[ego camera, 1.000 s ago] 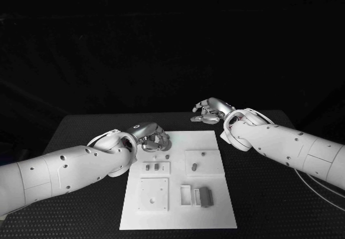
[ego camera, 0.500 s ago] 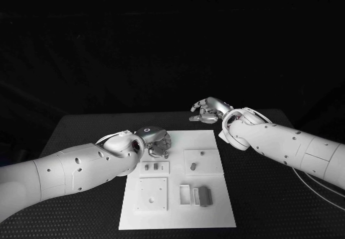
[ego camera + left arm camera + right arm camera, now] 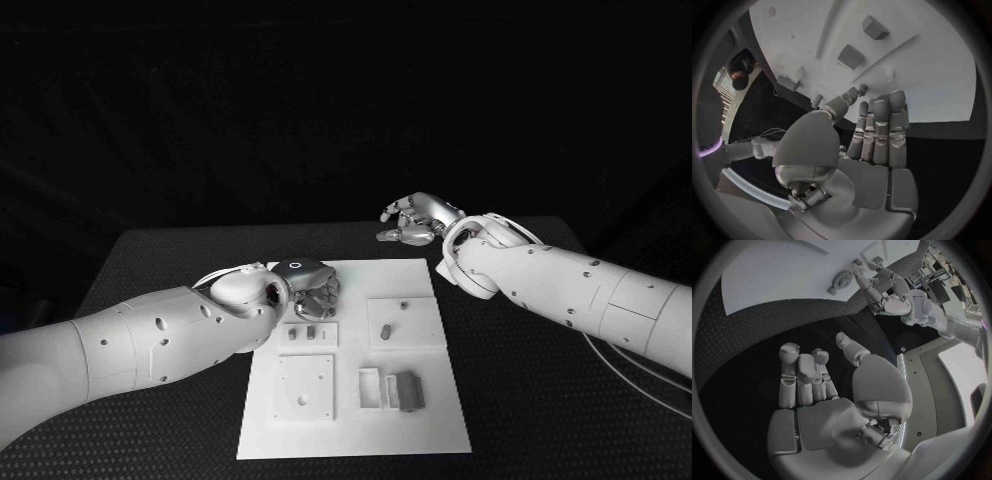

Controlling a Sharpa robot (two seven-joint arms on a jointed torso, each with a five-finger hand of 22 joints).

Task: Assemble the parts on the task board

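Note:
The white task board (image 3: 433,420) lies in the middle of the black table. Small grey parts stand in its raised plates: two pegs (image 3: 303,334), a further peg (image 3: 387,328) and a block (image 3: 410,391). My left hand (image 3: 306,286) hovers over the board's far left corner, fingers pointing down at it. In the left wrist view its thumb (image 3: 845,102) reaches to the fingertips (image 3: 879,102), and a small grey piece (image 3: 862,89) sits right at the thumb tip; whether it is pinched is unclear. My right hand (image 3: 413,222) hangs beyond the board's far edge, loosely curled, holding nothing (image 3: 811,375).
Black textured table (image 3: 548,400) surrounds the board on all sides. In the right wrist view a round disc (image 3: 842,277) and a small peg (image 3: 832,290) sit on the board near my left hand (image 3: 886,285).
My left hand has moved in from the board's far left edge and sunk lower over it. The right hand has hardly shifted.

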